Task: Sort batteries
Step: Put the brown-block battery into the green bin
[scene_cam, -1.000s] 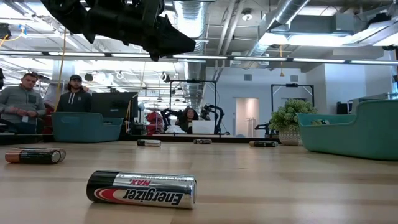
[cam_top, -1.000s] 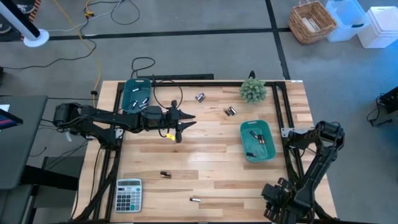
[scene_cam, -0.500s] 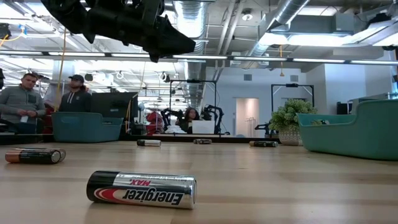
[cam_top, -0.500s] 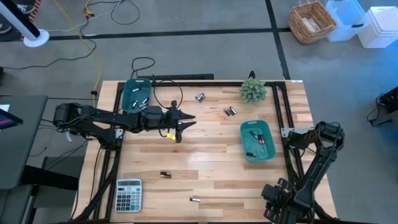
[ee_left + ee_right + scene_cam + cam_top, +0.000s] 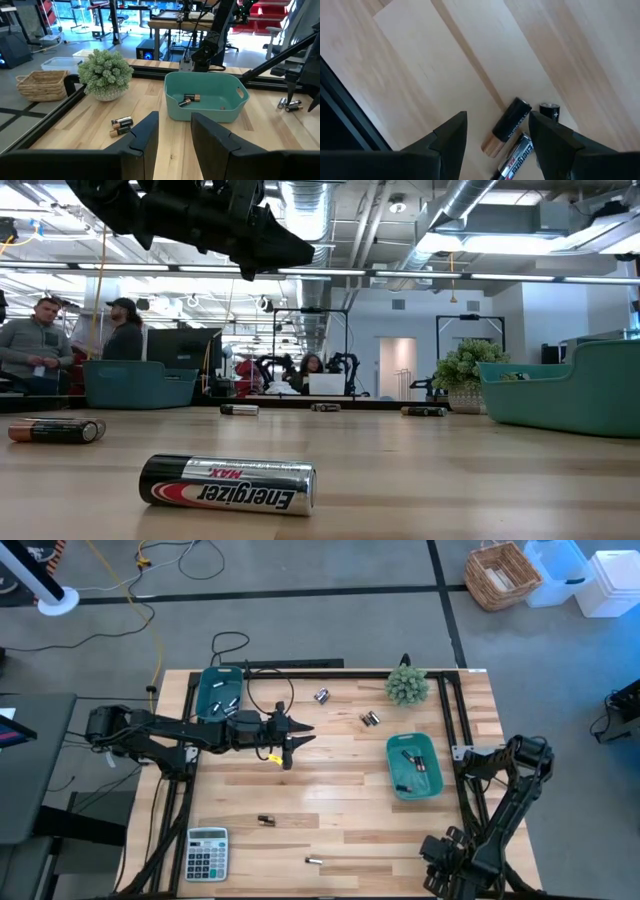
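Loose batteries lie on their sides on the wooden table: two small groups toward the far edge, a dark pair [image 5: 266, 820] and a silver one [image 5: 314, 861] toward the near edge. My left gripper [image 5: 298, 748] hangs open and empty above the table's middle, left of the right teal bin [image 5: 414, 765], pointing toward the table's right; the left wrist view shows the gap between its fingers [image 5: 175, 119]. My right gripper [image 5: 497, 125] waits open at the near right corner, above a small cluster of batteries [image 5: 510, 126], touching none.
A second teal bin [image 5: 220, 692] with batteries sits at the far left. A small potted plant [image 5: 406, 686] stands at the far edge and a grey calculator [image 5: 207, 853] lies at the near left corner. A black frame rims the table. People stand in the room beyond [image 5: 40, 340].
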{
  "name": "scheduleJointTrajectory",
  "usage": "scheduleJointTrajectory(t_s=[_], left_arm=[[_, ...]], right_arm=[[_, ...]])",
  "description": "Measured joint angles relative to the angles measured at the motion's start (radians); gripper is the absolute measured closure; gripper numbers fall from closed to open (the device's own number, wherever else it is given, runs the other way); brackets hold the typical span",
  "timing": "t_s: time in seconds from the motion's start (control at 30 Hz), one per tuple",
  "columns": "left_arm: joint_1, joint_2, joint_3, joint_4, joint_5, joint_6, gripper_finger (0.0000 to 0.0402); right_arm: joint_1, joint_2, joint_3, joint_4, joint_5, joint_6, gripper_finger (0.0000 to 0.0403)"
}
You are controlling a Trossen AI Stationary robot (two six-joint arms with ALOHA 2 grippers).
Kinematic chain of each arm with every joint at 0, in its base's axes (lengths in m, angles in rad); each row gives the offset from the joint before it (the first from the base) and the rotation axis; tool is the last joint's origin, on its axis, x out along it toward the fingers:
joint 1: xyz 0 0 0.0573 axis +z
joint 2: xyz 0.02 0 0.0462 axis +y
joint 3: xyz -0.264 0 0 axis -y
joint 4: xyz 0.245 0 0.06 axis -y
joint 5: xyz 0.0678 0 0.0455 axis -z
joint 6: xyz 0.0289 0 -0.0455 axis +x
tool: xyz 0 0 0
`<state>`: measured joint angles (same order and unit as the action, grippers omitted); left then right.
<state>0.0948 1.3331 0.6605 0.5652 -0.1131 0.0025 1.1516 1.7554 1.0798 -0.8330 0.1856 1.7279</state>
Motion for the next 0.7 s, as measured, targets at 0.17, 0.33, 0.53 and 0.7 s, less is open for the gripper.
scheduleJointTrajectory(t_s=[0.17,0.33,0.53,0.7], left_arm=[[0.000,0.000,0.000,0.000,0.000,0.000,0.0294],[0.000,0.000,0.000,0.001,0.000,0.001,0.0294],[0.000,0.000,0.000,0.001,0.000,0.004,0.0294],[0.000,0.000,0.000,0.001,0.000,0.004,0.0294]], right_arm=[[-0.003,0.000,-0.001,-0.002,0.003,0.000,0.0175],[-0.002,0.001,-0.005,-0.002,0.003,0.010,0.0175],[-0.002,0.001,-0.005,-0.021,0.003,0.010,0.0175],[-0.002,0.012,-0.005,-0.020,0.003,0.010,0.0175]])
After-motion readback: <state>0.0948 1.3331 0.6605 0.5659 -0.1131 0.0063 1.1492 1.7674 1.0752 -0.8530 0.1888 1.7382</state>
